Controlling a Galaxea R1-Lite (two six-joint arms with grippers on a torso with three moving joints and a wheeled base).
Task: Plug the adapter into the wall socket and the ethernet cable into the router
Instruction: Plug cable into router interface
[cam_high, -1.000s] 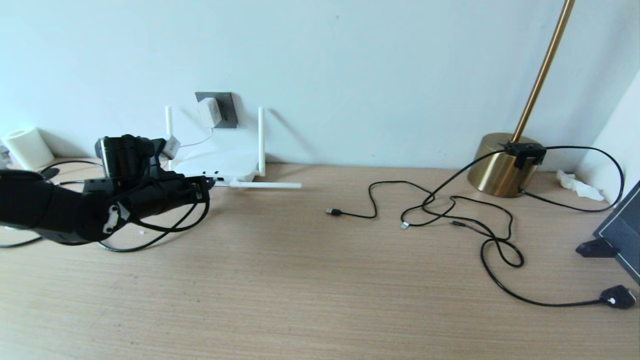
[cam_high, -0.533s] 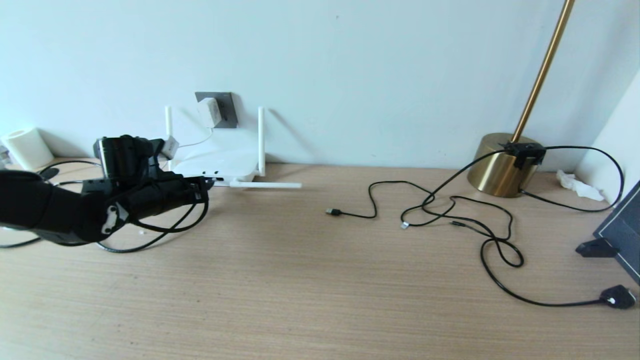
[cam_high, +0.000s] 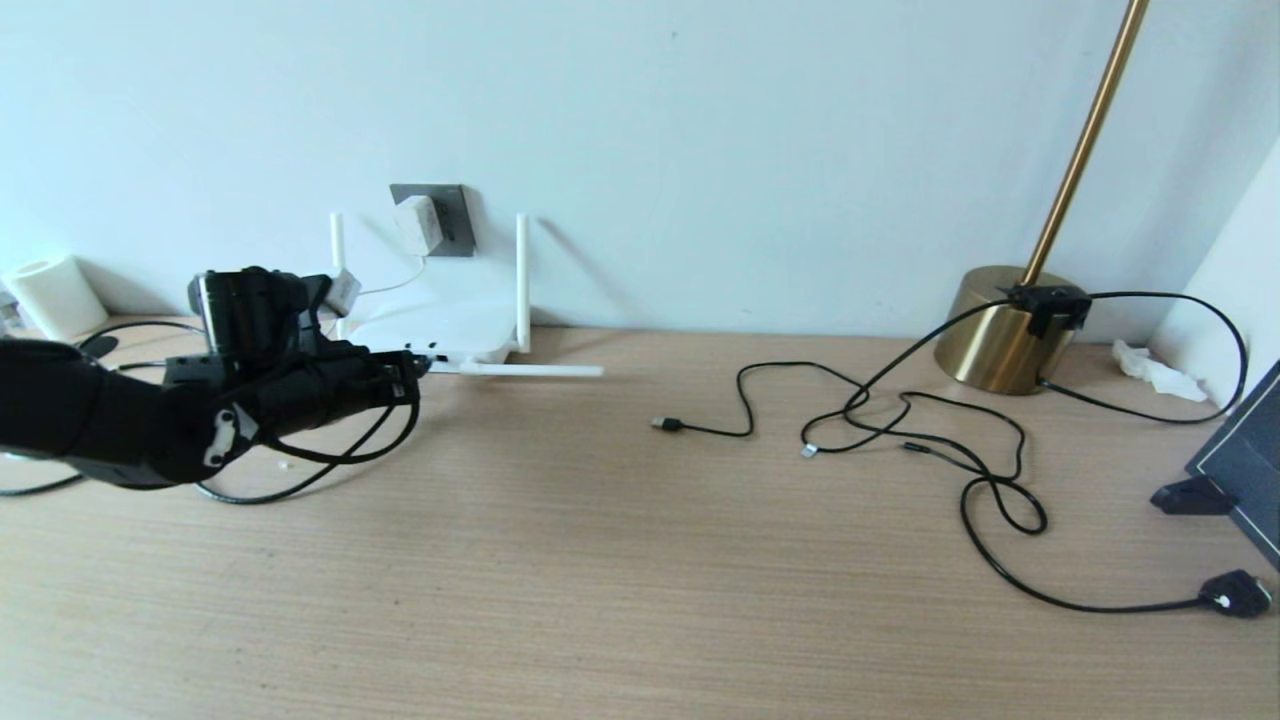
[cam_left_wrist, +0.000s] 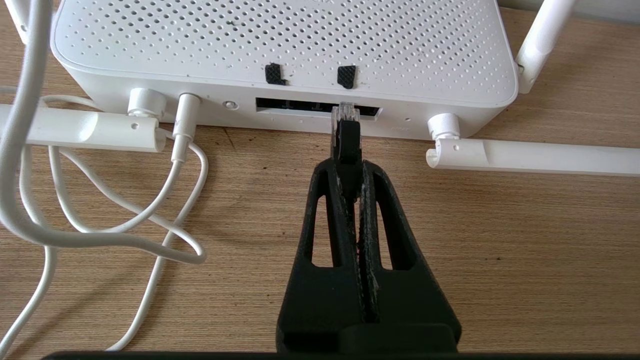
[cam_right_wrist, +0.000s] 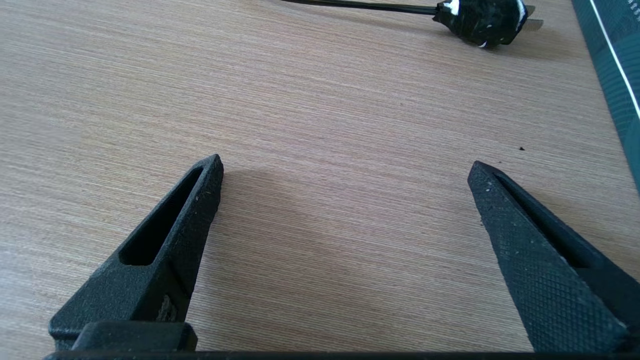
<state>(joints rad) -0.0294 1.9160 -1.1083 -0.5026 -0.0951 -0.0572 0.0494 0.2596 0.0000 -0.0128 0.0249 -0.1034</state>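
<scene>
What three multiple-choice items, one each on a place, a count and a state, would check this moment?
1. Where is the adapter?
A. in the wall socket
B. on the floor
C. in a claw

2. How many antennas of the router lie flat in the left wrist view?
A. none
B. two
C. four

3. How is the left claw?
A. wide open
B. shut on nothing
C. shut on the ethernet cable

Answers: 1 A, it sits on the grey plate; 2 B, one each side; 3 C, its plug meets the port slot.
</scene>
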